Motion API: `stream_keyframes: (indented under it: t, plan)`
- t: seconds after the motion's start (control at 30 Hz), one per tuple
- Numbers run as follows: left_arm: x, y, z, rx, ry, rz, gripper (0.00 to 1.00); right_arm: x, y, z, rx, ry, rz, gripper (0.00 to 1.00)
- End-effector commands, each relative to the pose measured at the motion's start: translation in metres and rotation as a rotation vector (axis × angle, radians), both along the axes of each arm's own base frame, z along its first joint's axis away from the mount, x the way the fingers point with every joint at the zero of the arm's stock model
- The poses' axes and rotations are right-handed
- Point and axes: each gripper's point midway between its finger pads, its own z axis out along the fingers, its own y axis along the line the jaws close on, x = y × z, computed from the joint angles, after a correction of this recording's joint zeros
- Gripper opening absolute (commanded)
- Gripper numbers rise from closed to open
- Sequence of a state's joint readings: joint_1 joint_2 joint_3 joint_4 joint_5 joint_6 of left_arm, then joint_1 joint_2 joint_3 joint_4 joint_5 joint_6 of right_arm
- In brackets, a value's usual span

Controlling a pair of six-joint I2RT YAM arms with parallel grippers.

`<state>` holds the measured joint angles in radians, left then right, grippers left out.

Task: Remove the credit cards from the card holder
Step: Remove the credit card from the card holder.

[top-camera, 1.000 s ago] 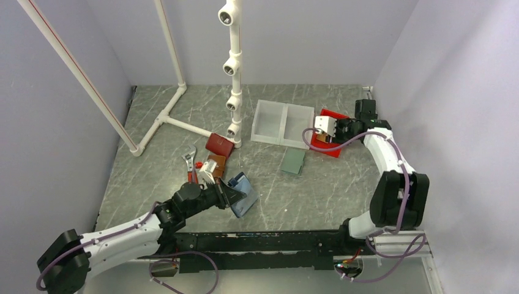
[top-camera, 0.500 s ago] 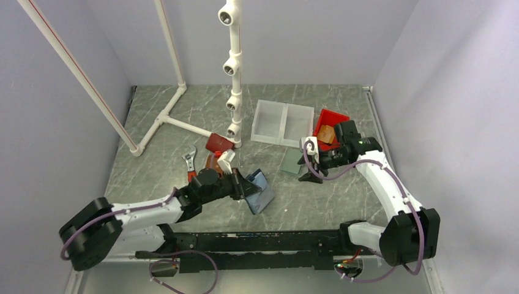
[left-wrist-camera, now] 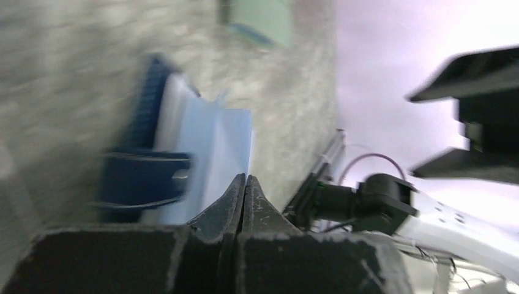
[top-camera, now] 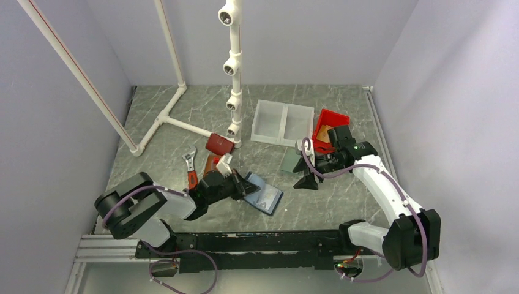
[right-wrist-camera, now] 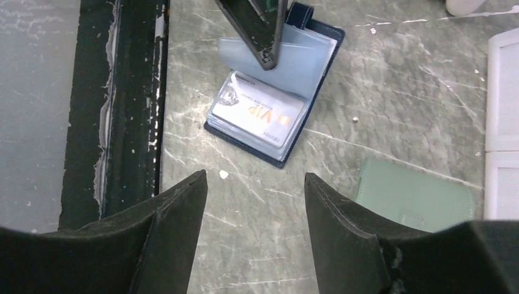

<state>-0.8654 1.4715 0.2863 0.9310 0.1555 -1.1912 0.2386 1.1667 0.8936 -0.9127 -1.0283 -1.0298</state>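
— Where was the card holder (top-camera: 264, 195)?

— It lay open on the surface (top-camera: 183, 122), close to the front rail, with the light blue inside up. A pale printed card (right-wrist-camera: 257, 116) sat in the half away from the left claw (top-camera: 245, 184).

— And that claw?

— It was fully closed, its tips on the other leaf. Whether it pinched the leaf, I could not tell.

— The right claw (top-camera: 305, 179)?

— It hung a little farther back, its jaws well apart and holding nothing. A grey-green wallet (right-wrist-camera: 416, 196) lay beside it, and a red bin (top-camera: 333, 116) stood behind.
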Motion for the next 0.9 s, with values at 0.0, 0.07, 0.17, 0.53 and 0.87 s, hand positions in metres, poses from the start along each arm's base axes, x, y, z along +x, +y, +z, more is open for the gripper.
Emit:
stream_keyframes:
  t: [0.0,0.07,0.17,0.53,0.87]
  plan:
    - [0.007,0.023,-0.03,0.074,0.085,0.101,0.0,0.001,0.01,0.0,0.014,-0.017,0.023,0.62]
    - [0.003,0.031,-0.043,0.156,0.118,0.11,0.0,-0.001,0.012,-0.003,0.004,-0.009,0.032,0.62]
    - [0.0,0.043,-0.05,0.269,0.14,0.118,0.0,-0.002,0.014,-0.006,-0.009,0.0,0.04,0.62]
    - [-0.012,0.088,-0.049,0.609,0.155,0.103,0.39,-0.012,0.027,-0.013,-0.016,0.048,0.078,0.62]
    - [-0.016,0.084,0.016,0.519,-0.031,0.031,0.65,-0.015,0.051,-0.035,-0.078,0.152,0.049,0.49]
